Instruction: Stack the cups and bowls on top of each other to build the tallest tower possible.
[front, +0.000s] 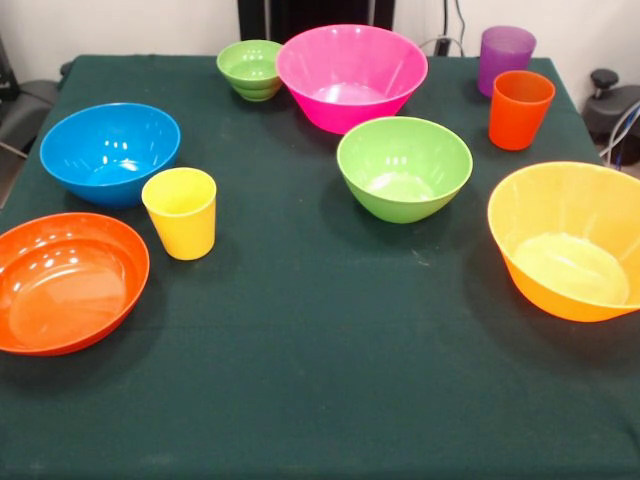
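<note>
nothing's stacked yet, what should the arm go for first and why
Probably the medium green bowl: it sits alone mid-table with open cloth around it, easy to reach. Every bowl and cup stands apart and upright, no tower begun, and the gripper is not in view.

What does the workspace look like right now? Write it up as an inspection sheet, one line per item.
Surface: dark green cloth covers the table; front quarter bare.
Bowls: blue bowl, shallow orange bowl, small green bowl, pink bowl, medium green bowl, yellow-orange bowl; all upright and separate, except that small green and pink stand close, contact unclear.
Cups: yellow cup, orange cup, purple cup; all upright.
Tower: nothing stacked.
Clutter: nothing seen.
Gripper: nothing seen.
Cables: some behind the table's far right edge.
Surroundings: pale wall, dark gear at right.
</note>
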